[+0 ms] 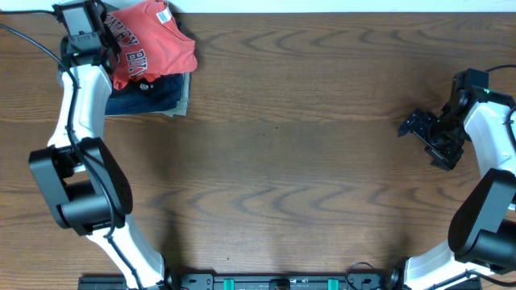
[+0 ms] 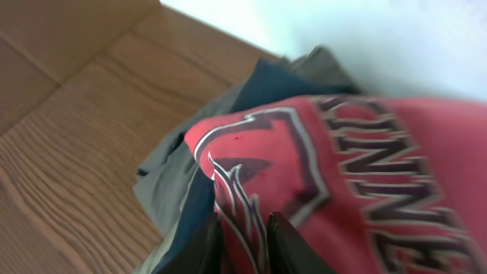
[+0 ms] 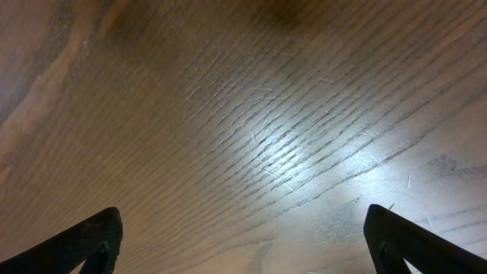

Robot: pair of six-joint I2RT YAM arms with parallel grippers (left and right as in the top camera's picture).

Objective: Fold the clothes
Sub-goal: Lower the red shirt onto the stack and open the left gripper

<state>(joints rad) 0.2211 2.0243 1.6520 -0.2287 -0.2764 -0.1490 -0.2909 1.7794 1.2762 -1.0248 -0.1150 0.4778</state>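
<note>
The red-orange T-shirt (image 1: 149,40) with white-and-dark lettering lies bunched on a stack of folded garments at the table's far left corner. My left gripper (image 1: 109,36) is at the shirt's left edge. In the left wrist view its fingers (image 2: 245,240) are pinched on a fold of the printed red shirt (image 2: 342,175). My right gripper (image 1: 426,135) is far off at the table's right side, open and empty, with only bare wood between its fingers (image 3: 243,236).
Under the shirt lie folded dark blue (image 1: 149,95) and khaki (image 1: 184,97) garments, which also show in the left wrist view (image 2: 163,183). The wooden table (image 1: 306,161) stretches between the arms. A white wall (image 2: 380,38) borders the far edge.
</note>
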